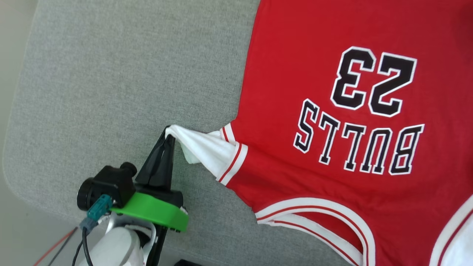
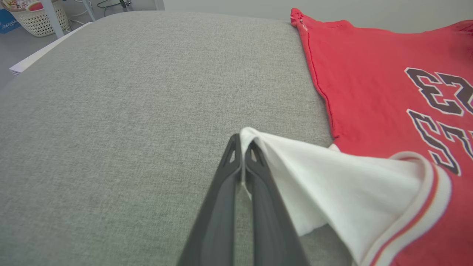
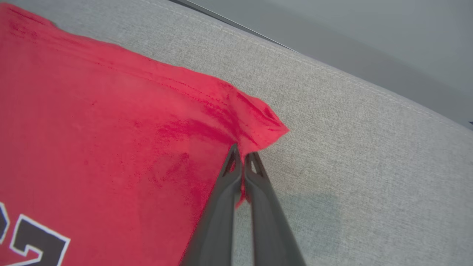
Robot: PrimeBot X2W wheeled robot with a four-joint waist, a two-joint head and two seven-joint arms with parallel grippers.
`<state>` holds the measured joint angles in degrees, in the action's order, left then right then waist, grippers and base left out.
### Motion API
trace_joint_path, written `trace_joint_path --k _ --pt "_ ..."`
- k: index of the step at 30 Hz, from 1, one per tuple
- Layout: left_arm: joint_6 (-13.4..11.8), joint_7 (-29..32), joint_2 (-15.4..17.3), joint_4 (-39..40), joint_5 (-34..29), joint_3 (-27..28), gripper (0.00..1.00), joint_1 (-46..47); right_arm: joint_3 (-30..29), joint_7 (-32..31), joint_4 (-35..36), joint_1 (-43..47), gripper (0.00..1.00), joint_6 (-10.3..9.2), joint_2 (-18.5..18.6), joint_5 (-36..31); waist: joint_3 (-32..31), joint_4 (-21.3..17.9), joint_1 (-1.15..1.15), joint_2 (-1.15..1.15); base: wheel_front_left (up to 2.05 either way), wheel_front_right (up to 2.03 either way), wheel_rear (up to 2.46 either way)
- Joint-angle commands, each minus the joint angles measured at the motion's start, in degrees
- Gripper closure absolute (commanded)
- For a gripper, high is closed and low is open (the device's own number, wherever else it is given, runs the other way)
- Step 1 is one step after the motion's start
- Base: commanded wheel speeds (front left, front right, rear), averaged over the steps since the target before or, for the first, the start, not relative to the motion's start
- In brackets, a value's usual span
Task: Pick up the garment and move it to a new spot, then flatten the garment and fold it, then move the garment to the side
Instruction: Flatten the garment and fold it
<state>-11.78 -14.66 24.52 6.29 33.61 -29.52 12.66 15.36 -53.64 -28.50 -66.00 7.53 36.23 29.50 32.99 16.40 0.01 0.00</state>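
The jersey lies print-up on the grey counter, its 23 and lettering upside down in the head view. The left claw is clenched on the tip of the white sleeve, drawing it sideways off the body, likely to spread it flat. The right claw is clenched on a red corner of the body, which puckers at the pinch. With 2 far-apart points held, the cloth can probably be tensioned or lifted evenly. Left of the jersey the counter is bare out to its rounded edge. Beyond the red corner only a narrower strip runs to the edge, so room there looks tighter.
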Motion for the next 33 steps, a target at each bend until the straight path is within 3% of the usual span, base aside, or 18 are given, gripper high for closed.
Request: trace_joint_path --k 1,11,19,25,33 --pt "-0.07 -0.30 0.47 -0.23 -0.27 0.28 1.00 -1.26 0.77 1.31 0.89 2.03 1.00 -0.04 1.24 1.53 -5.91 -2.47 -0.01 0.00 0.00 0.00 0.00" --pt "-2.48 0.55 3.46 -0.07 1.39 2.19 1.00 -7.53 4.80 9.72 13.97 20.66 1.00 -0.04 11.58 13.14 -14.64 -7.77 -0.01 0.00 0.00 0.00 0.00" --pt "-3.99 0.62 5.50 -0.05 2.91 4.08 1.00 -12.21 -0.38 14.41 21.06 42.63 1.00 -0.04 15.65 17.48 -19.07 -11.86 -0.01 0.00 0.00 0.00 0.00" --pt "-4.46 0.61 6.18 0.14 3.33 4.55 1.00 -13.80 -8.07 15.56 24.45 59.52 1.00 -0.04 13.24 18.28 -20.36 -13.18 -0.01 0.00 0.00 0.00 0.00" --pt "-4.31 0.52 6.10 -0.05 3.57 4.43 1.00 -14.05 -14.95 13.91 26.31 78.06 1.00 -0.04 2.13 14.88 -19.78 -12.96 -0.01 0.00 0.00 0.00 0.00"
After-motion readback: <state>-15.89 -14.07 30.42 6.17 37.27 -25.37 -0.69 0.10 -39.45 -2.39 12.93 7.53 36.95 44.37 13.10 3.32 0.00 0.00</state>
